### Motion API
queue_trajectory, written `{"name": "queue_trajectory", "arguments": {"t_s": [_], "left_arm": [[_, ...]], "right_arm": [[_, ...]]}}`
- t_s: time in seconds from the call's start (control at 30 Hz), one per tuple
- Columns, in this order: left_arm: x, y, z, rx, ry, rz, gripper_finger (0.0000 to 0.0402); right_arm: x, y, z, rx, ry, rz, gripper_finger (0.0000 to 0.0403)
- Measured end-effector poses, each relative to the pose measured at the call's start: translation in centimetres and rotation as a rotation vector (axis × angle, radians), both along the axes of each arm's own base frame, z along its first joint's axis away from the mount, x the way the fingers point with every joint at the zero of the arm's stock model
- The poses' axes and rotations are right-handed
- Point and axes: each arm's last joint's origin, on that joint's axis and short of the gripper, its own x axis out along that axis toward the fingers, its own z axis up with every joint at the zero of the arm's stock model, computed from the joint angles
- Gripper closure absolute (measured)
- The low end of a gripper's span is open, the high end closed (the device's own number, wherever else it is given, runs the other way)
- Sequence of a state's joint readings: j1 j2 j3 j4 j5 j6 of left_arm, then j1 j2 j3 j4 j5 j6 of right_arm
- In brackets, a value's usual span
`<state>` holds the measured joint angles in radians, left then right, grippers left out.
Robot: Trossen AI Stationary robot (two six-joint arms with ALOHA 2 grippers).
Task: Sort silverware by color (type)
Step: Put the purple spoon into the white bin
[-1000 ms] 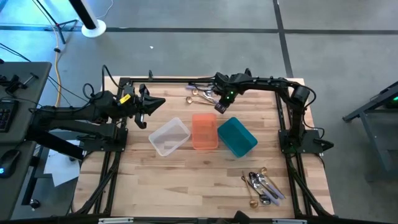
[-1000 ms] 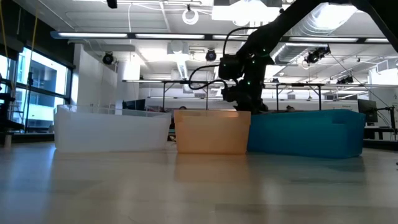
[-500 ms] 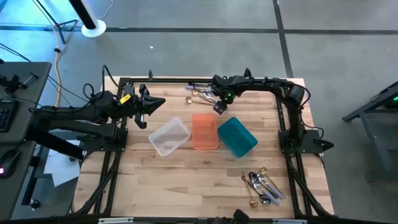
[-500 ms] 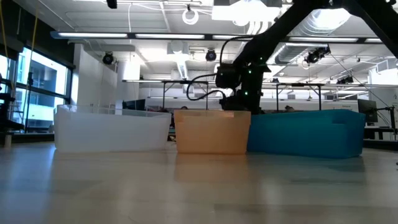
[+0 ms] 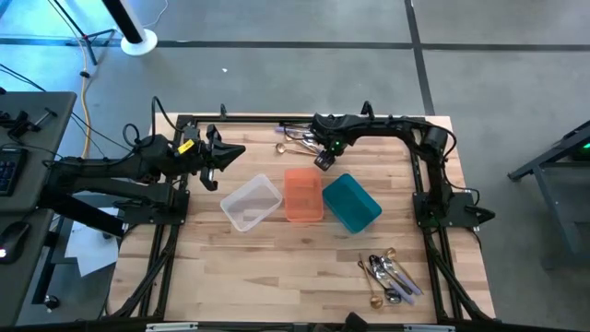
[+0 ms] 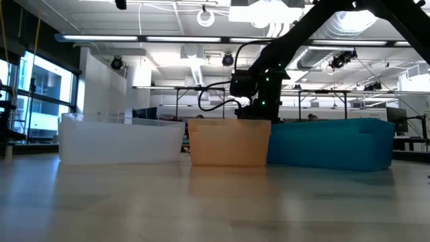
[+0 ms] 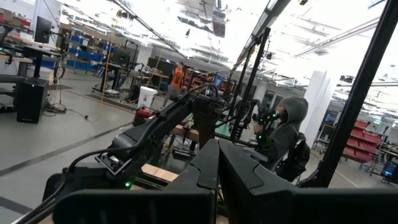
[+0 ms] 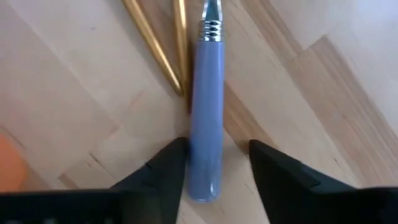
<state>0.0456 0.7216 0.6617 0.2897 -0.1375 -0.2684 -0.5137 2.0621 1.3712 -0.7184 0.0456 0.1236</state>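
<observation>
1. Wooden tabletop carries everything; at its near right corner lies a small pile of silver and gold silverware, well apart from both arms.
2. Midway across stand three bins in a row: a clear bin, an orange bin and a teal bin.
3. Behind the bins, at the far edge, lies a second scatter of silverware, gold and silver pieces.
4. Over that scatter sits the right gripper. In the right wrist view its fingers are spread, one on each side of a blue-handled utensil, with two gold handles just beside it.
5. At the far left edge waits the left gripper, its fingers pressed together.
6. Beyond the table a person in a grey hood sits.
</observation>
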Motion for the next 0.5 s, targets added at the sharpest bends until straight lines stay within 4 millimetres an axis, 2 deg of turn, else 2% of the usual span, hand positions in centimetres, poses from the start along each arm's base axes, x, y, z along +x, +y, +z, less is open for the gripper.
{"name": "queue_trajectory", "arguments": {"t_s": [0.23, 0.5], "left_arm": [[0.01, 0.0, -0.01, 0.0, 0.001, 0.0, 0.0402], [0.0, 0.0, -0.01, 0.0, 0.001, 0.0, 0.0401]], "right_arm": [[-0.1, 0.3, -0.15, 0.014, 0.025, 0.046, 0.0369], [-0.23, 0.38, -0.19, 0.031, 0.034, 0.069, 0.0364]]}}
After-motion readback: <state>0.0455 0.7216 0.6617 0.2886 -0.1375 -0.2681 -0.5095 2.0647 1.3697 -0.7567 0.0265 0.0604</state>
